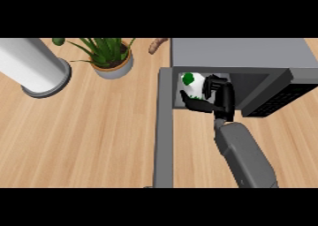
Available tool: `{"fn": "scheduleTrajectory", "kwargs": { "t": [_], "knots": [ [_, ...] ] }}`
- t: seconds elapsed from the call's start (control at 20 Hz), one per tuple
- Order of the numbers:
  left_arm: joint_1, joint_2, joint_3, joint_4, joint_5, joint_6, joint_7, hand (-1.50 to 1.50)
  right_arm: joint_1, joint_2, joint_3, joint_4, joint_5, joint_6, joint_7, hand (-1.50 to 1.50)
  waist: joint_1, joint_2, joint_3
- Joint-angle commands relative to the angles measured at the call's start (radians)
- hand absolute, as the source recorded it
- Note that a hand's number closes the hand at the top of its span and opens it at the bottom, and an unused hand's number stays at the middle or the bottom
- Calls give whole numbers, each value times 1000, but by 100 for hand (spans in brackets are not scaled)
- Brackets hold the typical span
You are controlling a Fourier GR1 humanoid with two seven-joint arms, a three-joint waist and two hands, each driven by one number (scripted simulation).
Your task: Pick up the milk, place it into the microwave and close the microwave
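The milk (193,84) is a white carton with green marks, held at the mouth of the grey microwave (240,53). My right hand (217,95) is curled round the carton from its right side, thumb under it, at the microwave's opening. The microwave's door (164,132) stands wide open, running toward the view's lower edge as a long grey strip. Its dark control panel (279,99) shows at the right. My left hand is out of view.
A potted green plant (109,57) stands at the back, left of the microwave. A tall white cylinder on a grey base (31,66) is at the far left. A small brownish object (157,45) lies behind the microwave's left corner. Bare wooden counter (83,137) spreads left of the door.
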Motion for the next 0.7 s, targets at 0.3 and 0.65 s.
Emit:
{"fn": "scheduleTrajectory", "kwargs": {
  "t": [0.3,0.65],
  "knots": [
    [-99,34,-15,98,-21,5,25,-150,-260,-47,-150,451,17,66,-296,150,14,8,0],
    [-78,12,-7,76,-36,12,24,-150,-368,-56,-190,615,54,-38,-407,150,28,13,1]
  ]
}}
